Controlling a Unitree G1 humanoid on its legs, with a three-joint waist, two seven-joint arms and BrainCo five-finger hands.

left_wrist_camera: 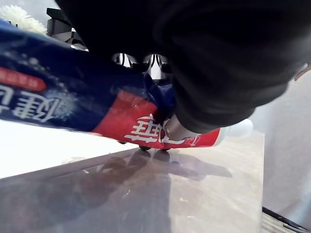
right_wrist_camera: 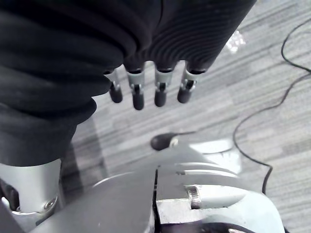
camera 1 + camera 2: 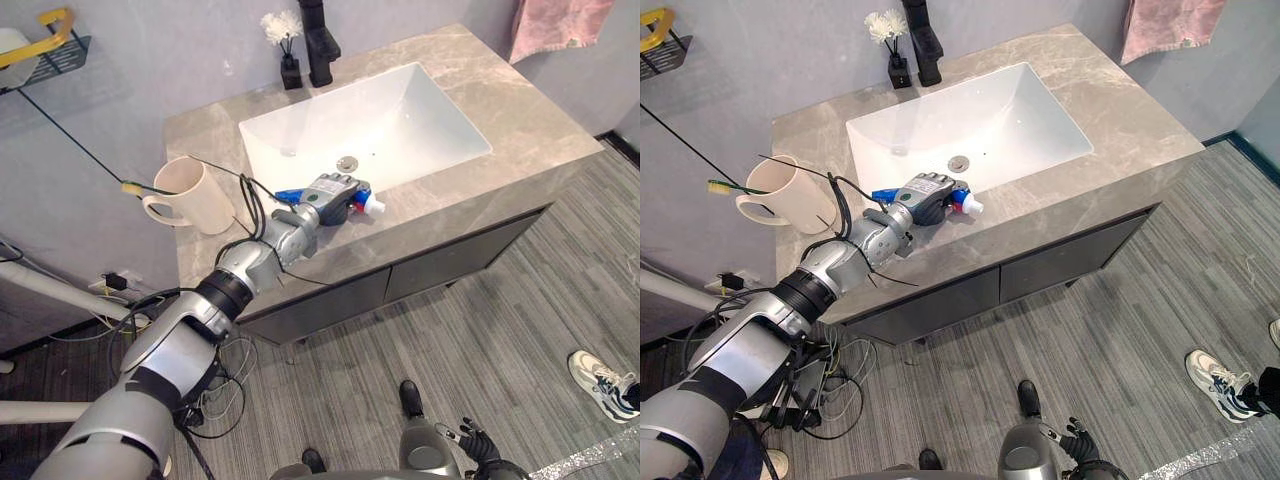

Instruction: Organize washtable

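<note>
Toothpaste tube (image 1: pixel 63 104) clamped in the left hand (image 3: pixel 335 192), low over the counter's (image 3: pixel 520 110) front strip, just before the basin (image 3: pixel 400 120).
The tube is soft and glossy, blue running into red, its white cap poking past the fingers and its flat tail out the other side; thumb and fingers curl round its middle. The counter is veined grey stone, the basin a white rectangular hollow with a round drain. A cream mug (image 3: pixel 195 198) holding a toothbrush (image 3: pixel 720 186) stands to the left, with a black tap (image 3: pixel 318 40) at the far rim. The left wrist view shows the thumb tip pressed into the tube, with shadow on the stone. The right wrist view shows the right hand (image 2: pixel 138 94) over striped grey floor (image 2: pixel 272 73), fingers loosely apart, empty.
</note>
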